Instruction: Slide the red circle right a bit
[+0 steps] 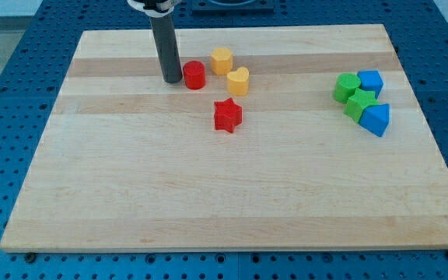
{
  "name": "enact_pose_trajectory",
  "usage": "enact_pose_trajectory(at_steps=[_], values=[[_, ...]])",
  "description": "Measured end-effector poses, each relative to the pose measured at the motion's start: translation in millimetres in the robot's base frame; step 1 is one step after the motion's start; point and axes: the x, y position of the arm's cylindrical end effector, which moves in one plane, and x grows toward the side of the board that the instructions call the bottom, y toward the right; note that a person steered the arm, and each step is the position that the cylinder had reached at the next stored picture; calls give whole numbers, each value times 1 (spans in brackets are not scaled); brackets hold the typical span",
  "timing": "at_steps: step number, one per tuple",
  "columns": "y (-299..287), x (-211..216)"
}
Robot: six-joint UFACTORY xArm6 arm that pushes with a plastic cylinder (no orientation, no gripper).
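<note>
Rod tip (172, 80), no fingers fitted, sits at the small red circle block's (194, 75) left side. Risk: overpush drives it into the yellow heart-shaped block (238, 81) just rightward.

The board (232, 194) is of light wood with long grain stripes, smooth and with a soft matt sheen, and it lies on a blue perforated surface (6, 155) that looks like painted metal. The red circle (194, 75), the red star (227, 115) and the other coloured blocks look like smooth matt plastic. The rod above my tip (172, 81) is dark grey and dull, without shine.
</note>
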Motion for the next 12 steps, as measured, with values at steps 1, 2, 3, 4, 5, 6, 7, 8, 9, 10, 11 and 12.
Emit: enact_pose_trajectory(at_steps=[1,2,3,4,5,6,7,8,9,10,11,12], values=[[-1,0],[-5,0],[-8,0],[-15,0],[-25,0],[-34,0],[-34,4],[-34,9],[-34,1],[-31,-9],[-23,-10],[-18,-10]])
